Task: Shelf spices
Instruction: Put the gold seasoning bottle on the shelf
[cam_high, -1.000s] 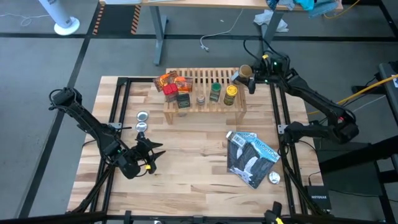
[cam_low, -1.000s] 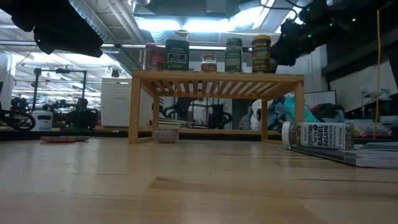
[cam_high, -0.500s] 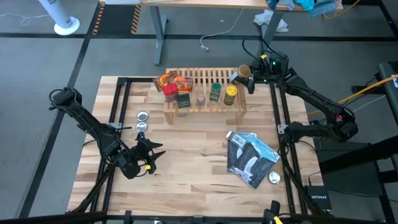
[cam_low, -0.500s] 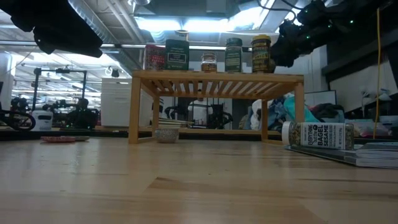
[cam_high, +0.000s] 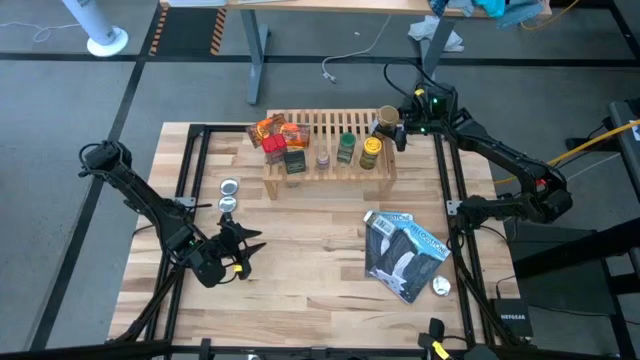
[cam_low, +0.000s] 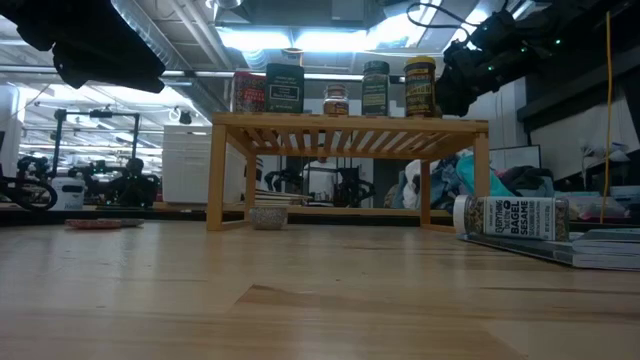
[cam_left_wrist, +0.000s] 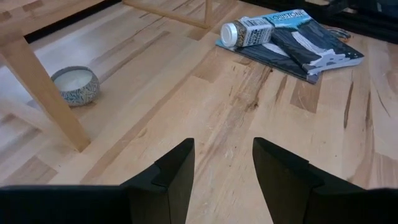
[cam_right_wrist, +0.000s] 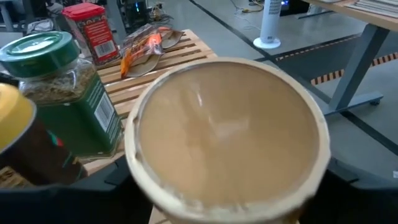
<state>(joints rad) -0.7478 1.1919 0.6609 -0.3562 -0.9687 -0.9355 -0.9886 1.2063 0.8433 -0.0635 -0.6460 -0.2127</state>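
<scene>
The shelf (cam_high: 330, 160), a low wood rack, stands at the table's far middle. On its slats rest a red-capped tin (cam_high: 274, 148), a dark square tin (cam_high: 295, 160), orange packets (cam_high: 268, 127), a small jar (cam_high: 323, 158), a green-capped jar (cam_high: 346, 145) and a yellow-capped jar (cam_high: 371, 150). My right gripper (cam_high: 397, 128) is shut on a tan-capped jar (cam_right_wrist: 227, 137) over the shelf's far right corner. My left gripper (cam_high: 243, 250) stands open above the near left of the table, nothing between its fingers (cam_left_wrist: 171, 171). My right gripper pinches the tan-capped jar between its two fingers, one on each side of the jar just under the cap's rim (cam_right_wrist: 138, 180). The fingers come from the table's right, slanting slightly down. The cap faces up; the jar's base is hidden by the cap.
A blue-and-black pouch (cam_high: 405, 250) lies at the near right with a jar (cam_low: 510, 215) lying on its side on it. Two round silver discs (cam_high: 229, 186) sit left of the shelf. A small round tin (cam_left_wrist: 74, 84) sits by a shelf leg.
</scene>
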